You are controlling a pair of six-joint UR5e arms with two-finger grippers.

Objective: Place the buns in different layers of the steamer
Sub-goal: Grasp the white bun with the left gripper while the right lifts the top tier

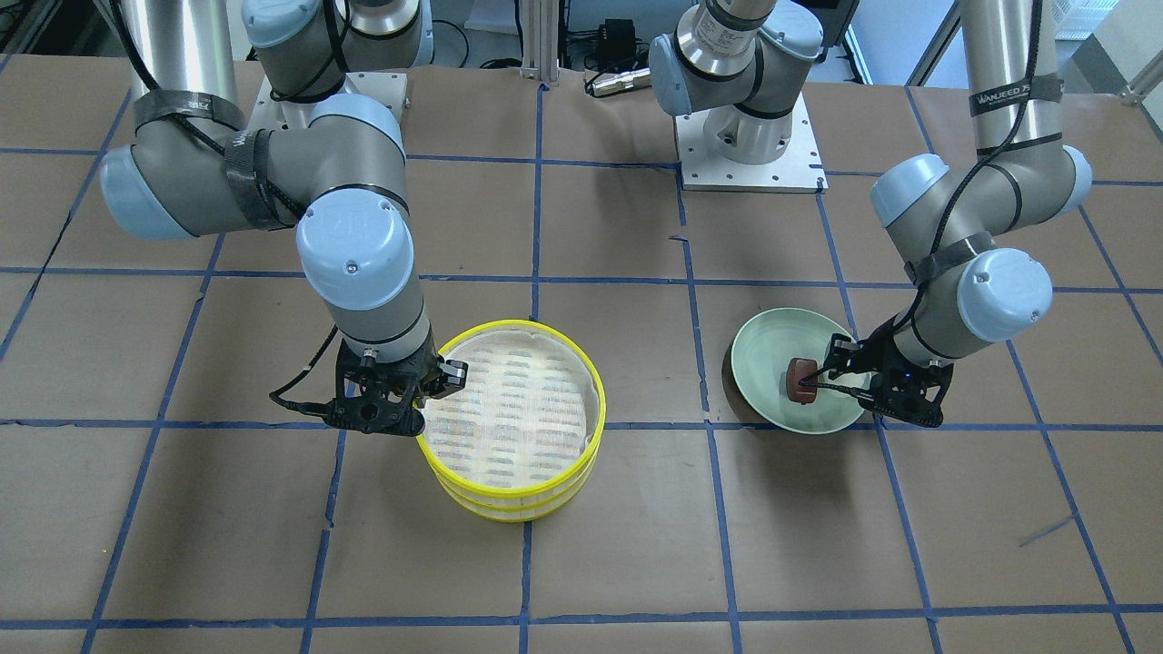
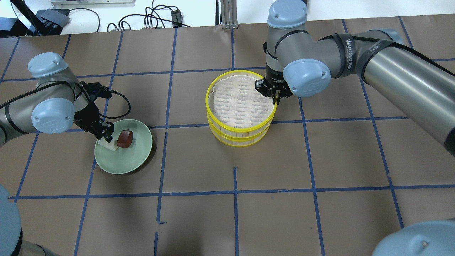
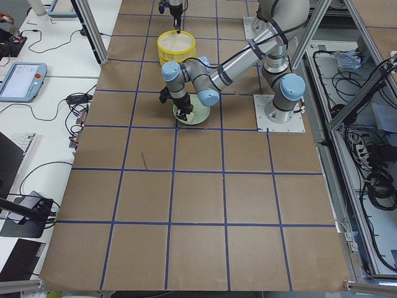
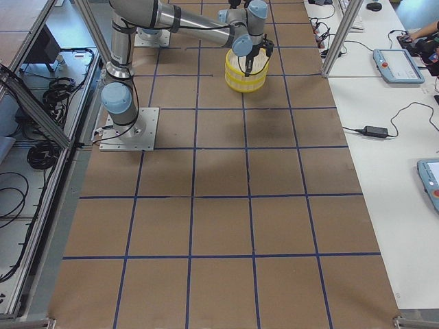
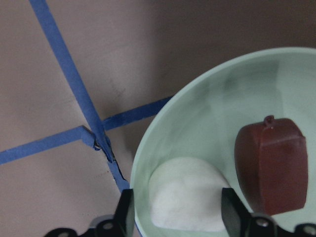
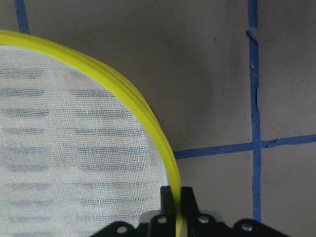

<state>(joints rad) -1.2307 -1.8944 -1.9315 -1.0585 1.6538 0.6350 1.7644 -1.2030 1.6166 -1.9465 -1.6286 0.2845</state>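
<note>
Two steamer layers are stacked; the upper one [image 2: 213,85] has a yellow rim and a pale slatted floor, and the lower one [image 2: 241,140] sits under it. My right gripper [image 2: 275,101] is shut on the upper layer's rim, as the right wrist view [image 6: 177,197] shows. Both layers look empty. The white bun [image 5: 187,197] and the reddish-brown bun [image 5: 270,168] lie side by side on the pale green plate [image 2: 124,163]. My left gripper [image 5: 177,217] is open and low over the plate, with one finger on each side of the white bun.
The table is brown paper with a grid of blue tape. The two arm bases [image 1: 750,145] stand at the robot's side of the table. The plate lies about two grid squares from the steamer stack. Cables and monitors lie beyond the table's edges.
</note>
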